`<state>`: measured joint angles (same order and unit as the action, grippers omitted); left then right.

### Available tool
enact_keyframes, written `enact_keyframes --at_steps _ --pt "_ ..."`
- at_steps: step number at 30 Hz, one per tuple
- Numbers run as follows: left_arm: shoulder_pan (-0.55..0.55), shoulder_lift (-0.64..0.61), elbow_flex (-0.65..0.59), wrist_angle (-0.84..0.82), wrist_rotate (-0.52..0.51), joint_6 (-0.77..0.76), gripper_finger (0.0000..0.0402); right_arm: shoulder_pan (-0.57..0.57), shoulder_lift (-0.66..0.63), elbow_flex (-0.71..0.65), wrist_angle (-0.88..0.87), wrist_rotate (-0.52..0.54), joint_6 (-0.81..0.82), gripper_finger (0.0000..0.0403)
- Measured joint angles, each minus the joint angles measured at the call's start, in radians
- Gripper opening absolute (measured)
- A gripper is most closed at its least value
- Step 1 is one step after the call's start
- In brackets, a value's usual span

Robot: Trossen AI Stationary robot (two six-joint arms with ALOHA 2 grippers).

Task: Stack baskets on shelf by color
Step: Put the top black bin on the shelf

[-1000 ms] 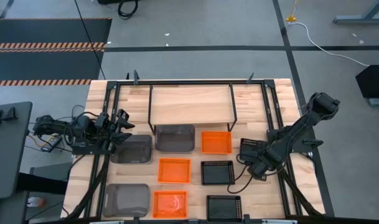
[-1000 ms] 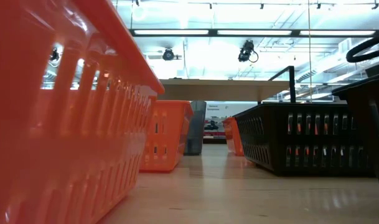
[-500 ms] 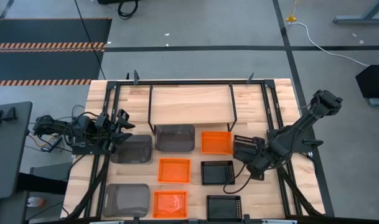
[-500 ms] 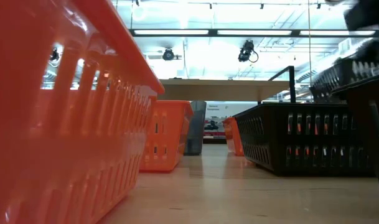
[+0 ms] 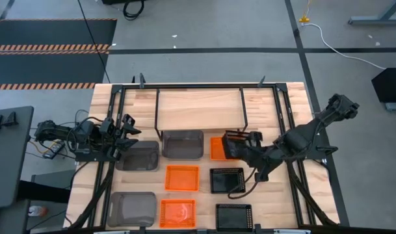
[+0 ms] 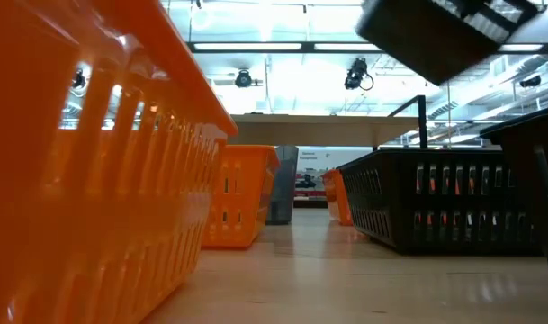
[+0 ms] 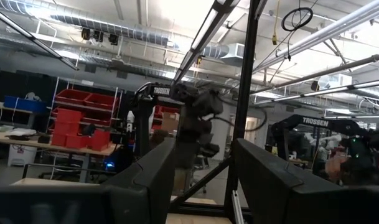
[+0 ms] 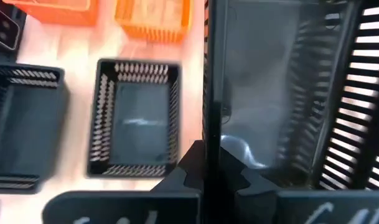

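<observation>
A black mesh basket [image 5: 234, 144] hangs tilted in the air in front of the shelf's right end, with my right gripper [image 5: 248, 149] shut on it. It partly covers an orange basket [image 5: 217, 151]. In the low view the held basket [image 6: 440, 31] floats high above the table. Two other black baskets [image 5: 227, 180] [image 5: 233, 216], two more orange baskets [image 5: 182, 177] [image 5: 177, 212] and three grey baskets [image 5: 182, 144] [image 5: 138, 156] [image 5: 131, 208] rest on their bottoms on the table. At the left edge my left gripper [image 5: 129, 127] stands open, holding nothing. My right gripper pinches one side wall [image 8: 206, 106] of the black basket at its rim, one finger [image 8: 190, 163] outside and the other inside the basket. The fingers slant down from the table's right side. The basket is lifted clear of the table and tipped.
The shelf's wooden top [image 5: 199, 104] stands at the far middle of the table. Black frame rails [image 5: 285, 117] run along both sides. A near orange basket [image 6: 94, 180] fills the left of the low view. Bare table [image 5: 269, 208] lies at the near right.
My right gripper has risen and gone toward the table's left, nearer the shelf, turning as it went. The black basket, which stood on the table at the right, is now lifted clear and tipped, above the orange basket by the shelf.
</observation>
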<state>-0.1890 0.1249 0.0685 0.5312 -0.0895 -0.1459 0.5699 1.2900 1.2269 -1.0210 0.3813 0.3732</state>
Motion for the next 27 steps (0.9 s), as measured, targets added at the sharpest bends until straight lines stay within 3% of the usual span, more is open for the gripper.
enact_keyframes --at_steps 9,21,27 --pt "0.0 0.0 0.0 -0.002 0.0 0.0 0.0172 -0.092 0.0 0.04 0.05 0.078 -0.617 0.0013" --pt "0.0 0.0 0.0 -0.005 -0.004 0.002 0.0172 -0.327 0.002 0.04 0.08 0.087 -0.874 0.0012" --pt "0.0 0.0 0.0 -0.005 -0.013 0.003 0.0172 -0.429 0.002 0.04 0.154 -0.019 -1.025 0.0012"
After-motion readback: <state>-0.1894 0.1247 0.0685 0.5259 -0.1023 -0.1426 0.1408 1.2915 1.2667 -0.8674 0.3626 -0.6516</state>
